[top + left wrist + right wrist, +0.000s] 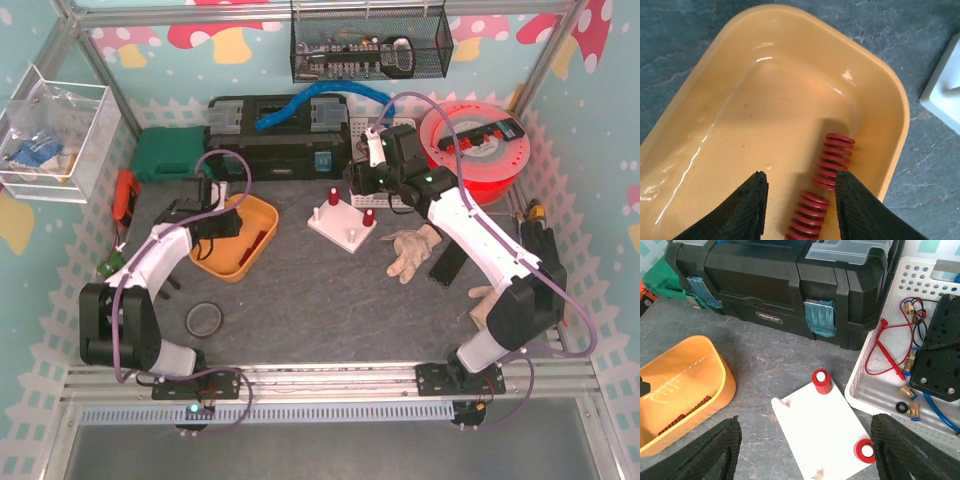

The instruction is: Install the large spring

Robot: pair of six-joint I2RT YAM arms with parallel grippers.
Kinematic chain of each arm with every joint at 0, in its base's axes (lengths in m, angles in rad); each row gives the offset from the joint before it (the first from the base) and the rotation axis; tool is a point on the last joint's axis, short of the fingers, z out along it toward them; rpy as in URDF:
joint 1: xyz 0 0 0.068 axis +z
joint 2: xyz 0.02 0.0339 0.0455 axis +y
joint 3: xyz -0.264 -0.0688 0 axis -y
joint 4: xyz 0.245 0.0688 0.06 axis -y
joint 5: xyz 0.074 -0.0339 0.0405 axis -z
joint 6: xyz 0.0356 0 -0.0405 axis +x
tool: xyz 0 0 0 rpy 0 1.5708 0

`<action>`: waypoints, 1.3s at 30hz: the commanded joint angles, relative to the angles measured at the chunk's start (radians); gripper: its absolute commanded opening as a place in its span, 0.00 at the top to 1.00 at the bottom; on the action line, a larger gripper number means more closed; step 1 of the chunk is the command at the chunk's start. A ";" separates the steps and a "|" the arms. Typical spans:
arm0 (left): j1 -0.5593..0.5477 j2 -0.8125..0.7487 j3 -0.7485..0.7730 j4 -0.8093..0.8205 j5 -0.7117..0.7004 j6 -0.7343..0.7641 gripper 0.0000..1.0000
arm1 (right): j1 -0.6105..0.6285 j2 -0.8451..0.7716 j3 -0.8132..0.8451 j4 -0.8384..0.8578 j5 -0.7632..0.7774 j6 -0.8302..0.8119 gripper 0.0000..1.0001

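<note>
Task barely begun, by our reading.

- Two loose red springs lie inside the tray, toward its right end: the near spring and the far spring, roughly end to end. We cannot tell which is the large one, since the frame edge cuts off the near one.
- Left claw is above the tray, half open. Its fingers are still clear of the near spring, so there is no grip yet.
- Plate sits on the tabletop just right of the tray. Two fitted springs are already on its posts, and a bare peg stands at the corner nearest the tray.
- Right claw hangs over the plate, wide and empty.

Left to do, as we judge it: close on the spring, lift it out of the tray, carry it to the plate and seat it over a free peg.
</note>
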 commanded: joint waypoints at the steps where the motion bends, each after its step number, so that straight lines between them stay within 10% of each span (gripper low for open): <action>1: 0.017 0.057 0.057 -0.109 0.064 0.098 0.58 | -0.003 -0.054 -0.009 -0.024 -0.005 0.000 0.28; 39: 0.022 0.285 0.079 -0.248 0.107 0.327 0.53 | -0.003 -0.099 -0.013 -0.056 0.052 0.014 0.28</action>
